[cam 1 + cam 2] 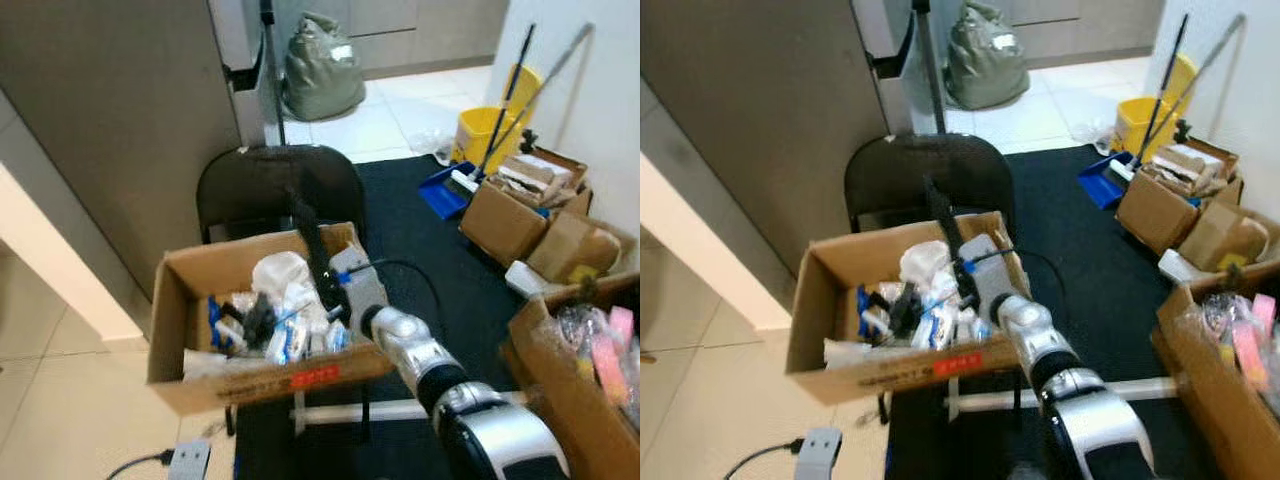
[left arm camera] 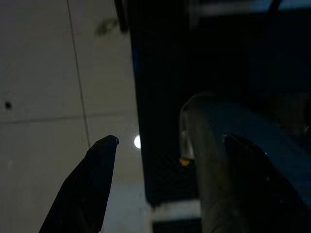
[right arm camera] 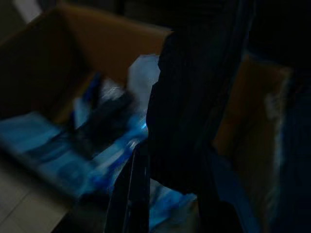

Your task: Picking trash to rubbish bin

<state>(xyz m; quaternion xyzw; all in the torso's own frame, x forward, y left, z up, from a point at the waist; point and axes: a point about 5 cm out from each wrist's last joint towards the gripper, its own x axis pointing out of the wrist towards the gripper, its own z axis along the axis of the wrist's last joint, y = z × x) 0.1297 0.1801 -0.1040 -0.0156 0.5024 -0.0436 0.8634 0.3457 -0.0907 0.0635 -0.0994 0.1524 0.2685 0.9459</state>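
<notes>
— What is seen closest?

— Silver and black, the right arm [image 1: 440, 375] is seen low down, reaching forward. Its right pincer [image 1: 305, 225] is held up over an open cardboard box [image 1: 180, 300]. The long black fingers [image 1: 313, 250] are seen close together. Whether something is pinched between them cannot be told. The right wrist view is dark and blurred.

— Where is the trash?

— The trash [image 1: 275, 310] is seen inside that box. White crumpled paper and blue and white wrappers are piled there. A red label [image 1: 313, 376] is stuck on the front wall of the box. The box is set on a black chair [image 1: 255, 180].

— And the other arm?

— The left pincer [image 2: 167, 145] is seen in its own wrist view. Its two fingers are spread well apart. Pale floor tiles and a dark mat edge are seen past them. Nothing is pinched.

— What else is around?

— A black mat [image 1: 420, 240] is laid on the floor by the chair. A yellow mop bucket [image 1: 485, 135] is seen at the far right, with a blue dustpan [image 1: 445, 190] beside it. More cardboard boxes [image 1: 520, 215] are set along the right wall. A grey-green full bag [image 1: 322, 65] is seen far back on the tiles. A grey block [image 1: 188, 462] with a cable, part of the left arm, is seen above the floor near the box.
</notes>
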